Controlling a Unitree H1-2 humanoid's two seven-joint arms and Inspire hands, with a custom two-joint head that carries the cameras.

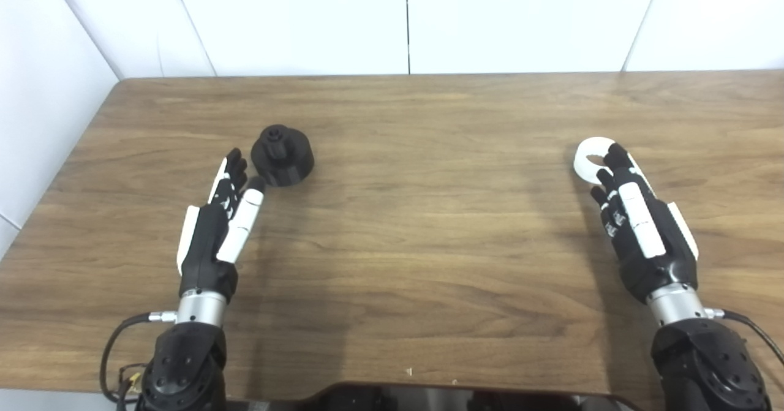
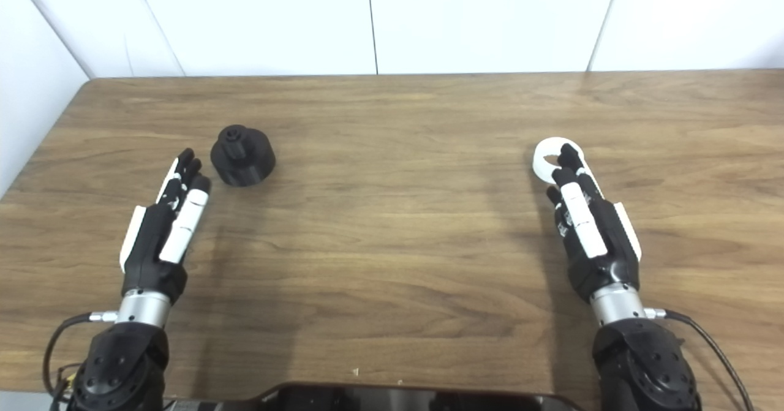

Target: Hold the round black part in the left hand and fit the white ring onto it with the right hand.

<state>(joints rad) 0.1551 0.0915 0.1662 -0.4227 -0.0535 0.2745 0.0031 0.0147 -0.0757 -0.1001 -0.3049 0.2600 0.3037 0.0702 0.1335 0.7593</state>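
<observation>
Both robot hands hover spread above the wood-grain tabletop point(image 1: 416, 227): left robot hand point(image 1: 217, 227) beside the stepped round black part point(image 1: 282, 155), right robot hand point(image 1: 637, 221) fingertips overlapping the smooth white ring point(image 1: 589, 157).

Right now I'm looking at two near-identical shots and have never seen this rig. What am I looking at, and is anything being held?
It is a humanoid robot at a wooden table. Both pictures come from two cameras side by side on its head, so they show one scene from slightly different spots. The arms enter from the bottom edge. The left hand is open, fingers straight, just short of a round black part standing on the table. The right hand is also open; its fingertips overlap a white ring lying flat. Nothing appears gripped yet; whether the fingertips touch the ring is unclear.
</observation>
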